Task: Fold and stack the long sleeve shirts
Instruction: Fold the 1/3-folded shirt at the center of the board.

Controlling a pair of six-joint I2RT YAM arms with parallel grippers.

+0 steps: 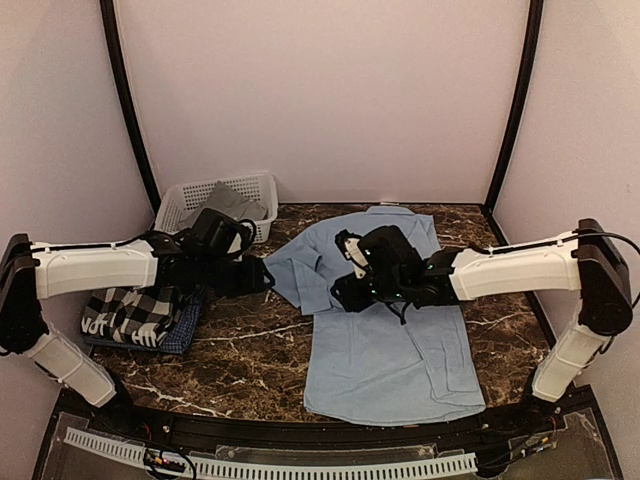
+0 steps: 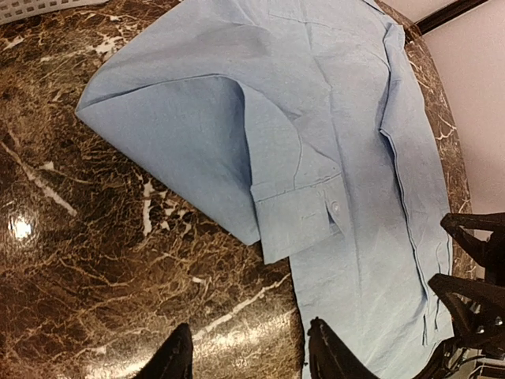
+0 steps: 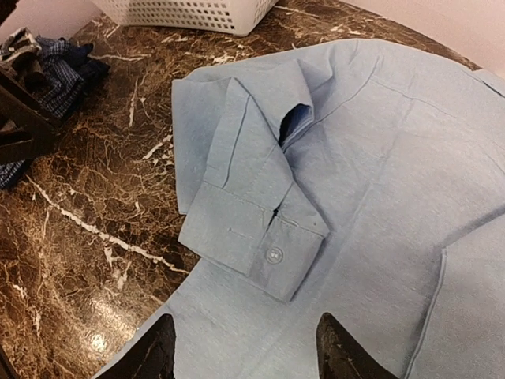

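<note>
- On the marble worktop (image 1: pixel 250 350), right of centre, the light blue shirt (image 1: pixel 390 330) lies flat, collar toward the far wall (one sleeve is folded inward, its cuff (image 3: pixel 260 241) on the body).
- Left hand (image 2: pixel 251 328): fingers spread, pinching nothing, at the shirt's left edge.
- Right hand (image 3: pixel 246 324): spread above the cuff, empty.
- Black-and-white checked shirt (image 1: pixel 130 312) lies on a dark blue shirt (image 1: pixel 185 338) at the left; a grey shirt (image 1: pixel 235 200) sits in the white basket (image 1: pixel 185 205).

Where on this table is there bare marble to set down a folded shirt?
The marble tabletop is bare front left, between the checked shirt stack and the light blue shirt. A narrower strip runs right of that shirt. Back left is crowded by the white lattice basket.
</note>
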